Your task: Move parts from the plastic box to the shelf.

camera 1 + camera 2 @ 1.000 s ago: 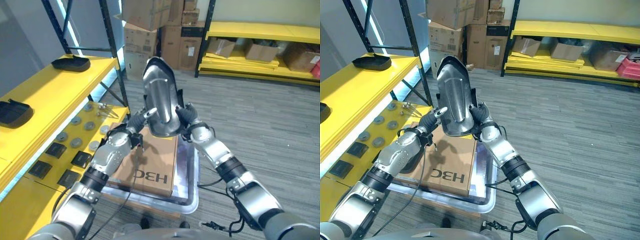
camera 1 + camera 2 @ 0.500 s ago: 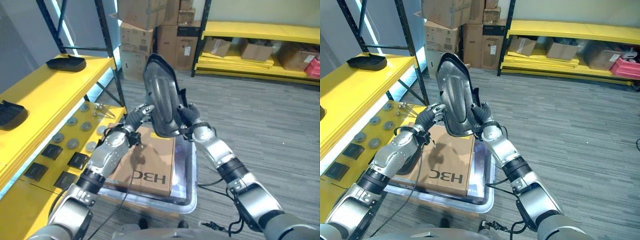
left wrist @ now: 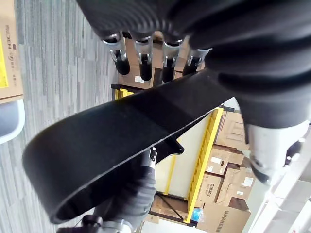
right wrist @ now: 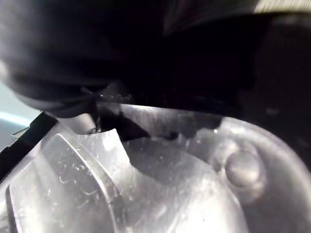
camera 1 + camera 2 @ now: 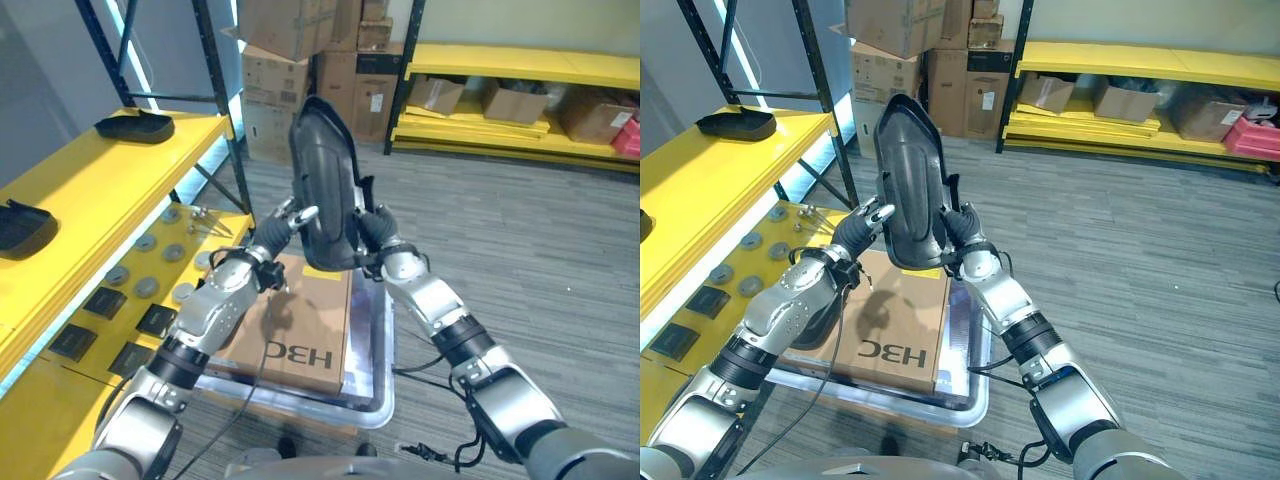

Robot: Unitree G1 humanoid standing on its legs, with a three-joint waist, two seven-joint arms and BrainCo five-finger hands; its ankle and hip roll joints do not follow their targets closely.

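the left hand (image 5: 268, 247) reaches up from the lower left with its fingers straight, their dark tips held open just off the left edge of a large dark moulded part (image 5: 325, 185). in the left wrist view those fingers (image 3: 141, 60) stand in a row near the part's black rim, extended rather than curled. the right hand (image 5: 377, 238) grips the part's lower right edge, its fingers wrapped onto the shell; the right wrist view looks from very close at the part's shiny grey inner surface (image 4: 146, 184).

the part is held upright in the air between the two hands, narrow end up, raised above the plastic box (image 5: 385, 370). the box is a clear tub with a rounded rim standing on the grey floor, and a flat brown cardboard carton (image 5: 295, 325) lies in it, taking up most of it. large dark letters are printed on the carton's near side, seen upside down.

to the robot's left runs a yellow shelf (image 5: 90, 200) with dark blue uprights. on its upper level lie two black moulded parts, one far (image 5: 135, 127) and one near the view's left edge (image 5: 25, 225), well apart, with bare yellow surface between them. the lower level holds round grey discs (image 5: 150, 265) and small black square pieces (image 5: 110, 325) laid in rows.

to the right the striped grey floor (image 5: 540, 250) lies open. at the back stand stacked cardboard boxes (image 5: 320, 60) with small white labels too small to read, and a low yellow rack (image 5: 500, 130) with more cartons.
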